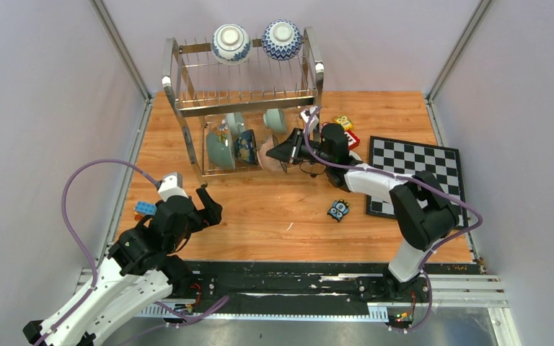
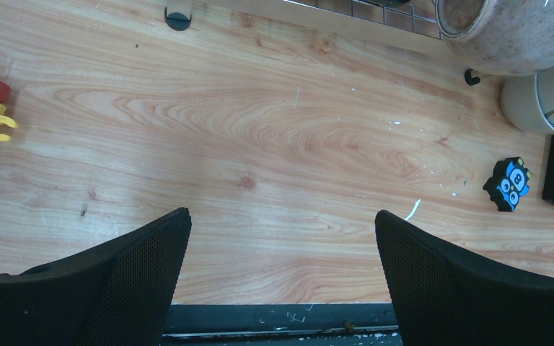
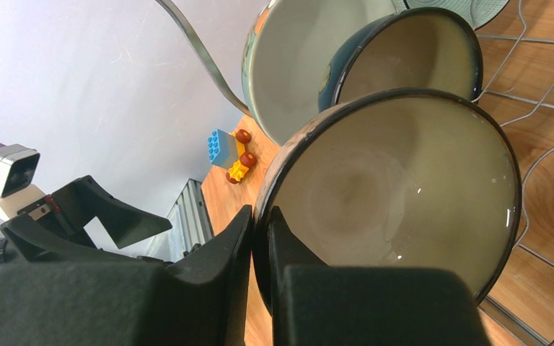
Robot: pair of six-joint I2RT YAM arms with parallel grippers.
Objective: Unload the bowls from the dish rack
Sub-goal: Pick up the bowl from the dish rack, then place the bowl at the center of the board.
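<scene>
Wood table (image 1: 260,216), near left: left gripper (image 2: 283,213) hovers over bare boards, fingers spread wide, nothing between them. Centre back: dish rack (image 1: 245,108). Two blue-and-white bowls (image 1: 231,42) sit upended on its top tier, with several more on edge in the lower tier. At the lower tier's right end, right gripper (image 3: 260,216) pinches the rim of a dark-rimmed bowl (image 3: 397,194), cream inside, standing on edge. Far right: chessboard (image 1: 418,166).
</scene>
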